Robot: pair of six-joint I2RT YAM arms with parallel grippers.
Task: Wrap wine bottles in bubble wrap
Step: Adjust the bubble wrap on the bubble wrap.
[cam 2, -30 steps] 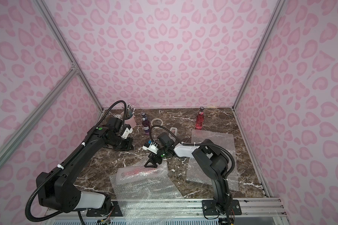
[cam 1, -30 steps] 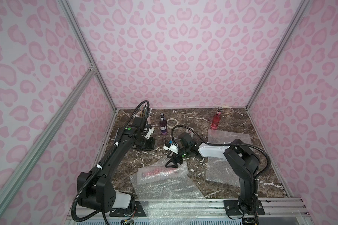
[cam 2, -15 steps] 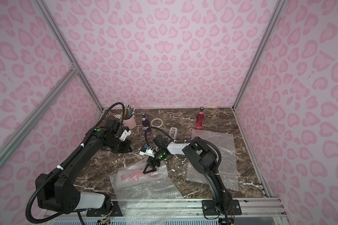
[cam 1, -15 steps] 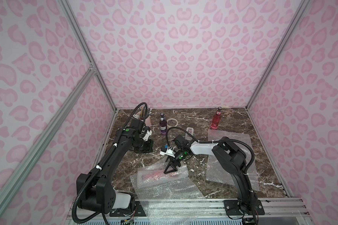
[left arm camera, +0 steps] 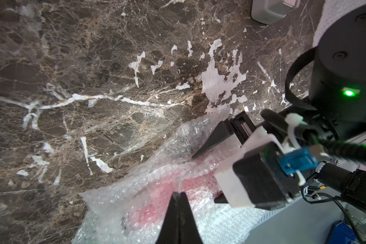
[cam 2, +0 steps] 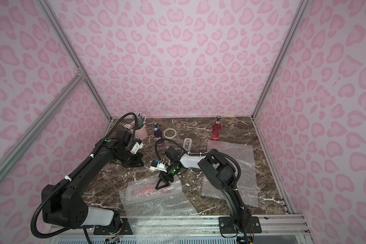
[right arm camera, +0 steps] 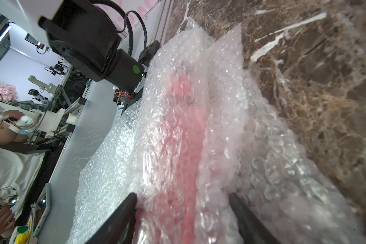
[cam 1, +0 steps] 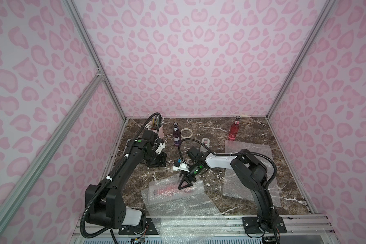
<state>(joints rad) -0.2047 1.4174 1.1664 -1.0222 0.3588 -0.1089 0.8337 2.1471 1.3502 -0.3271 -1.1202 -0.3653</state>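
Observation:
One pink-red wine bottle (cam 1: 167,189) (cam 2: 144,190) lies on the marble, rolled in bubble wrap (right arm camera: 178,137) (left arm camera: 156,190). My right gripper (cam 1: 185,186) (cam 2: 163,184) (right arm camera: 182,211) is down over its right end. Its jaws are apart, one on each side of the bundle, touching the wrap. My left gripper (left arm camera: 179,193) (cam 1: 165,163) is shut and hangs above the table, to the back left of the bundle. The dark purple bottle (cam 1: 176,135) (cam 2: 157,134) and another pink-red bottle (cam 1: 234,132) (cam 2: 216,131) stand at the back.
Flat sheets of bubble wrap lie to the right (cam 1: 262,179) and at the front edge (cam 1: 188,207) over the metal rail (cam 1: 294,219). At the back stand a pink cup of pencils (cam 1: 157,128), a ring of tape (cam 1: 186,133) and a grey tape dispenser (cam 1: 205,143).
My right gripper has moved toward the front edge and come down onto the wrapped bottle, and its jaws have narrowed. The left arm has hardly moved.

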